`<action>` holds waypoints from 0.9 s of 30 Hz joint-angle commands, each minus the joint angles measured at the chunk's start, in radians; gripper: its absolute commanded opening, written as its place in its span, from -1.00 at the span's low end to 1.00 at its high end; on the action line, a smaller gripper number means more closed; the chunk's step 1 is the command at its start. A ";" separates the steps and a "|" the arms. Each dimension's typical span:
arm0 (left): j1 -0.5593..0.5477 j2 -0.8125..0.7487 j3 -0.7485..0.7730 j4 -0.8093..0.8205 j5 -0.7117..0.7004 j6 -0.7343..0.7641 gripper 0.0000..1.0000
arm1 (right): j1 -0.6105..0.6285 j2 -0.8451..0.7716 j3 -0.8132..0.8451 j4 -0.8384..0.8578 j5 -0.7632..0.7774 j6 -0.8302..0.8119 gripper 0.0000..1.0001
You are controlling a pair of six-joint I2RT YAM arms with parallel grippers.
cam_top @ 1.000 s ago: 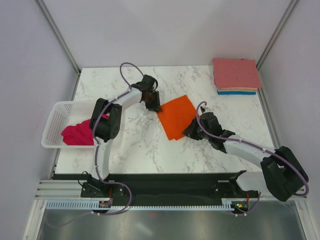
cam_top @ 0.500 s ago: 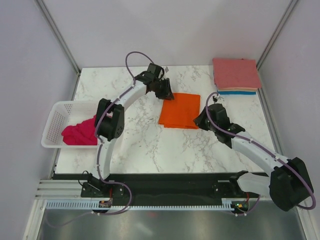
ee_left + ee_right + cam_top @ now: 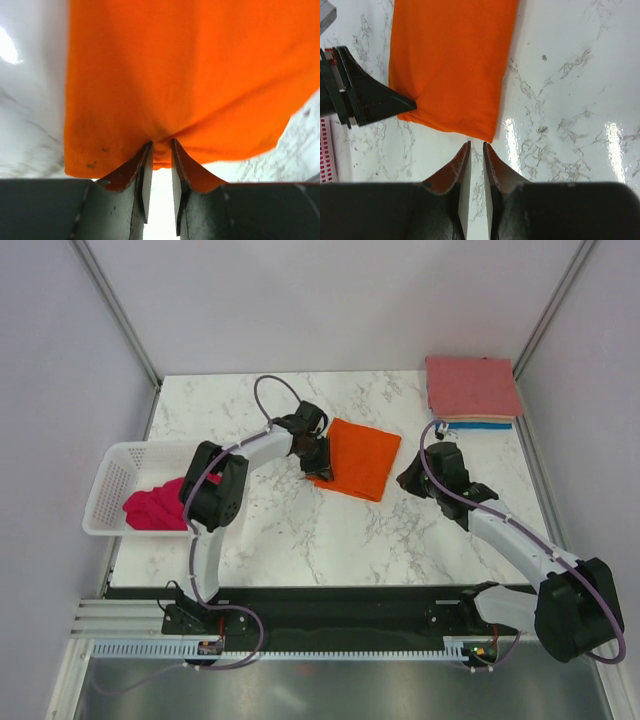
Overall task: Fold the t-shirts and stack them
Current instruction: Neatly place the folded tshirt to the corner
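We see the left tool (image 3: 161, 142) pressing on one edge of the folded orange t-shirt (image 3: 358, 458), which lies in the middle of the marble surface (image 3: 300, 535). The right tool (image 3: 476, 144) hovers just off the shirt's corner, its jaws drawn nearly together and empty. In the far right corner we find the folded stack, with a salmon-pink t-shirt (image 3: 470, 387) on top, a blue one (image 3: 478, 425) lowest and seemingly a peach layer between. The magenta t-shirt (image 3: 155, 505) sits crumpled in the white basket (image 3: 108, 470) at left.
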 commanded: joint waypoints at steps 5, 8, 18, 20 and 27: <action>0.165 0.261 0.520 -0.224 -0.301 0.150 -0.43 | -0.007 -0.026 0.019 -0.010 -0.040 -0.026 -0.51; 0.146 0.226 0.643 -0.218 -0.242 0.156 -0.43 | -0.008 0.017 0.028 -0.002 -0.029 -0.033 -0.50; 0.030 0.109 0.334 -0.049 -0.013 0.110 -0.43 | -0.080 0.301 0.235 0.019 -0.125 -0.111 -0.29; 0.021 0.108 0.277 -0.049 -0.010 0.109 -0.43 | -0.097 0.332 0.290 0.021 -0.142 -0.122 -0.24; 0.049 0.028 0.084 -0.071 -0.204 0.117 -0.43 | -0.109 0.465 0.456 0.008 -0.248 -0.214 0.06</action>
